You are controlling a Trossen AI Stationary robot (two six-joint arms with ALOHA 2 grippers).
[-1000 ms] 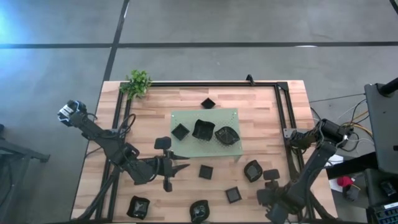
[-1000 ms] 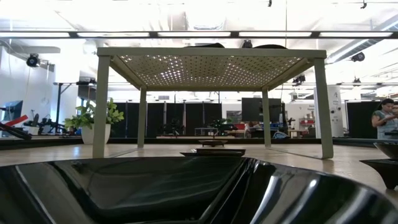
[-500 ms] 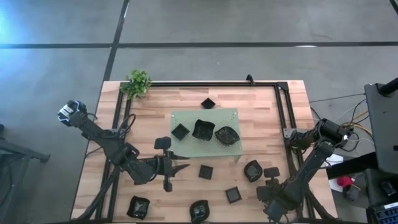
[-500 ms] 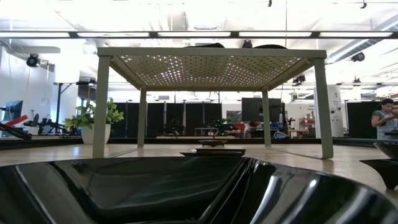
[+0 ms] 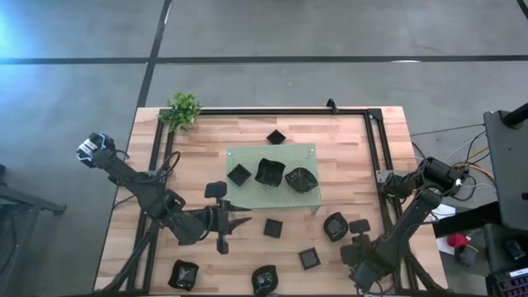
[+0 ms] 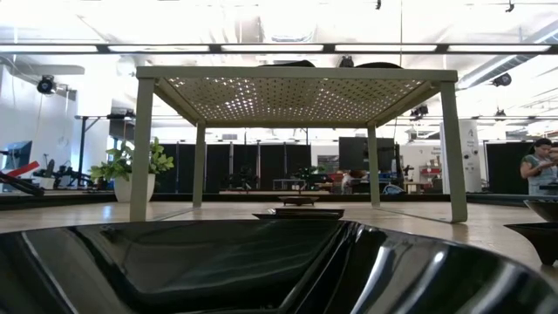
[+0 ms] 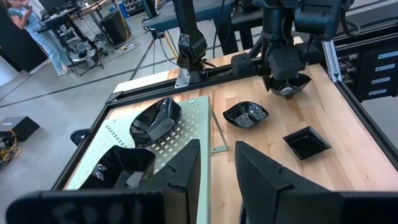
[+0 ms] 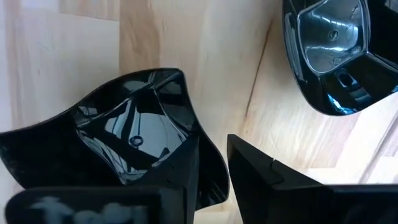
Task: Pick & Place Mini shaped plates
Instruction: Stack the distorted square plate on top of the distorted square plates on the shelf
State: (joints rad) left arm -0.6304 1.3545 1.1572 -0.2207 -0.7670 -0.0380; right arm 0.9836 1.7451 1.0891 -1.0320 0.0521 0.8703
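On the wooden table (image 5: 346,153), a green mat (image 5: 274,157) stands raised on legs near the middle, carrying three black plates (image 5: 270,172): a small square one (image 5: 239,174), a larger one at centre and a scalloped one (image 5: 300,179). One small square plate (image 5: 275,137) sits just beyond the mat's far edge. Between the mat and the near edge lie a square plate (image 5: 272,228), another square plate (image 5: 309,258), a rounded plate (image 5: 335,225), and two plates at the near edge (image 5: 183,274) (image 5: 264,280). A leafy plant (image 5: 183,110) stands at the far left corner. My left gripper (image 5: 241,220) hangs near the mat's near-left corner, fingers (image 7: 184,171) slightly apart and holding nothing; its wrist view shows mat and plates ahead. My right gripper (image 5: 360,241) is low at the near right, just beside the rounded plate. In its wrist view one finger (image 8: 186,168) lies inside a black plate (image 8: 134,140), the rim between my fingers; whether I am clamped on it I cannot tell. A second plate (image 8: 339,50) lies nearby.
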